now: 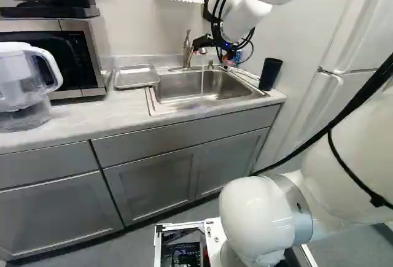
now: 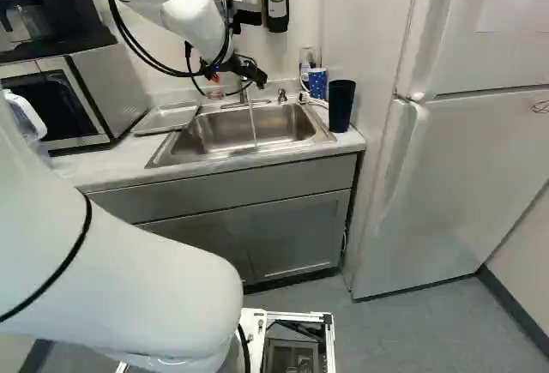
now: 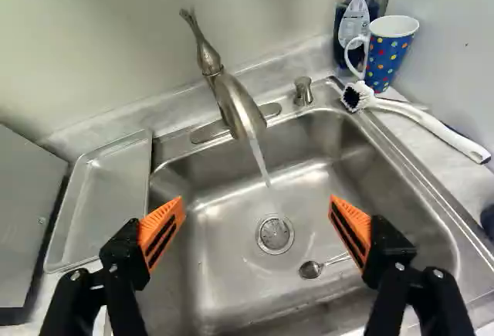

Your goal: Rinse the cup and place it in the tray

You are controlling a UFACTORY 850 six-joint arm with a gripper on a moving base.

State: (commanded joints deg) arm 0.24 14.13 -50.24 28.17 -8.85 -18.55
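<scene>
My gripper (image 2: 260, 80) over the sink (image 3: 212, 235), wide open and empty.
At left I see the tray (image 3: 108, 197); then the faucet (image 3: 234, 104), running, and a spoon (image 3: 311, 269) near the drain (image 3: 275, 234); at far right the spotted cup (image 3: 387, 54) stands upright behind a brush (image 3: 421, 118), with a black cup (image 2: 340, 105) nearer.

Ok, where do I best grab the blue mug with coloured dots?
Probably by the rim of the blue dotted mug, the gripper coming from above and straddling its wall on the side facing the steel sink: it stands upright, mouth open. Low down looks tighter: the white brush lies at its foot, a clear bottle by its handle.
</scene>
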